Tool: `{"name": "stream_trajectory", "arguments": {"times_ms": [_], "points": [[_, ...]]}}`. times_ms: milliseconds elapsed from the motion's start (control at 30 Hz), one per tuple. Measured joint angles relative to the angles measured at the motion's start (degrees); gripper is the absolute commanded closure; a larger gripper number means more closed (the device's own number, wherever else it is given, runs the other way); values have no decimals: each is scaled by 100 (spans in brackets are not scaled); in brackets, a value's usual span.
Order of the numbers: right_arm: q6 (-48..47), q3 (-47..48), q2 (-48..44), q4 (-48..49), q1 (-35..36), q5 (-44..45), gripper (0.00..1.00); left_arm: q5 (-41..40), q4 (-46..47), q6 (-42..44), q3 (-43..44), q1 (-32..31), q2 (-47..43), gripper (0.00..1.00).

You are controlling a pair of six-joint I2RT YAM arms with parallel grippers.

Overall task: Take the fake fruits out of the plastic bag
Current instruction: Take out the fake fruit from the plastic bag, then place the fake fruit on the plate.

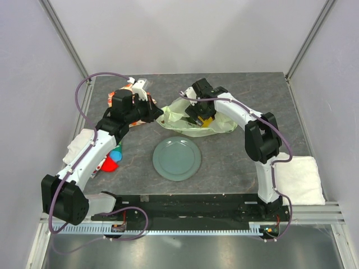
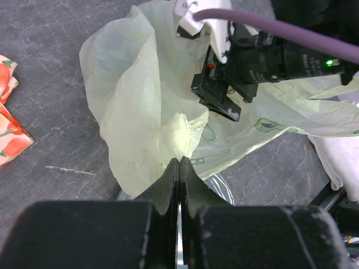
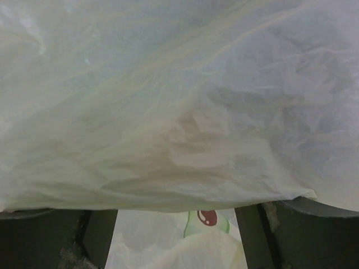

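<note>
The plastic bag [image 1: 222,124] lies crumpled just behind the plate [image 1: 176,159].

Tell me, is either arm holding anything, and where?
The left fingers pinch a bunched fold of the pale green crinkly plastic bag; the right fingers are apart, holding nothing.

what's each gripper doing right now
Left gripper: closed, pinching the pale green translucent plastic bag.
Right gripper: open, fingers apart beneath the bag film.

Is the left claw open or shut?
Shut: the left claw has its black fingers pressed together, pinching a fold of the pale green crinkly plastic bag.
</note>
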Motion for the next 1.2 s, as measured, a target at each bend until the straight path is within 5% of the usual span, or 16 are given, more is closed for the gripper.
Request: {"name": "stream_trajectory", "arguments": {"times_ms": [300, 500, 800, 1000, 1200], "points": [[-87, 114, 184, -155, -20, 61, 66, 2, 85, 2, 0, 2, 118, 98], [-188, 632, -131, -610, -55, -247, 68, 2, 140, 4, 0, 2, 162, 98], [-160, 776, -2599, -752, 46, -1493, 66, -13, 192, 114, 116, 2, 304, 98], [-221, 293, -3394, -713, 942, -2214, 65, -79, 203, 319, 352, 4, 424, 98], [-378, -459, -2889, -704, 1932, -2551, 65, 109, 240, 120, 535, 426, 516, 98]]}}
